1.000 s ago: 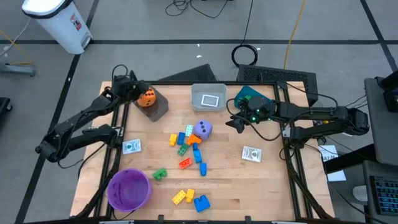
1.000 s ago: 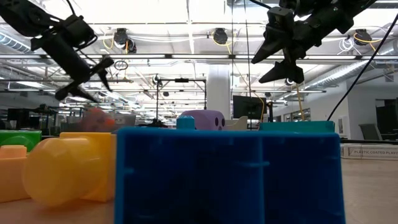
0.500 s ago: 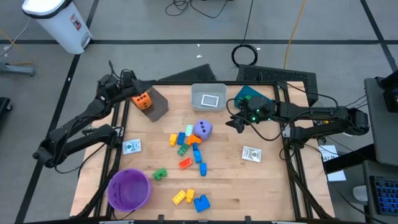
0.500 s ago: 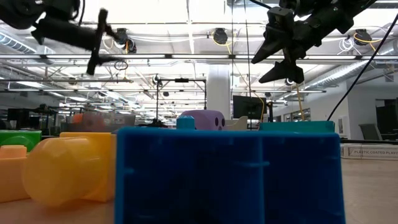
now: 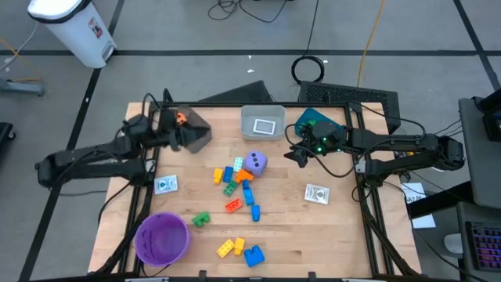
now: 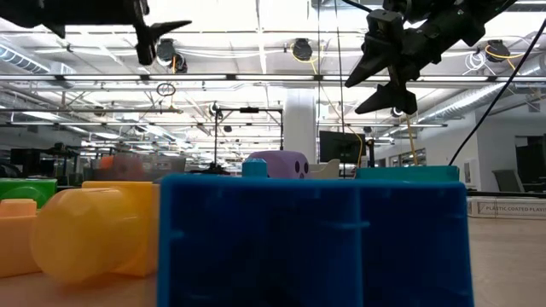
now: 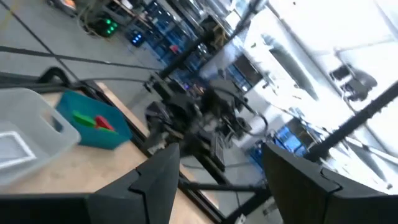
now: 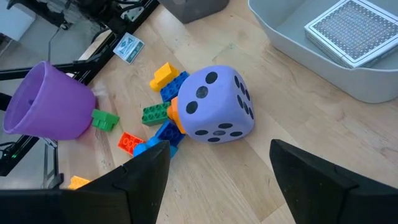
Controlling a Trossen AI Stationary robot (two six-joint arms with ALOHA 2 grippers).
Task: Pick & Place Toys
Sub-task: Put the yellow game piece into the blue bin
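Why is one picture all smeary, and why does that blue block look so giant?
Left wrist view: everything is streaked with motion blur, even the teal bin. Low view: the blue brick sits right against the camera, so it fills the picture, and the ceiling lights glare bright behind it. High view: sharp and evenly lit.

Two dark, jointed arms with black cabling. The right arm [image 5: 391, 145] carries a green indicator light near its wrist. Each ends in two dark, tapered fingers [image 8: 140, 180].

The die [image 8: 214, 102] is purple with black dots. The bowl [image 5: 162, 238] is purple, the bin [image 7: 93, 119] teal. Bricks: green [image 8: 155, 114], red [image 8: 129, 142], yellow [image 8: 163, 73].
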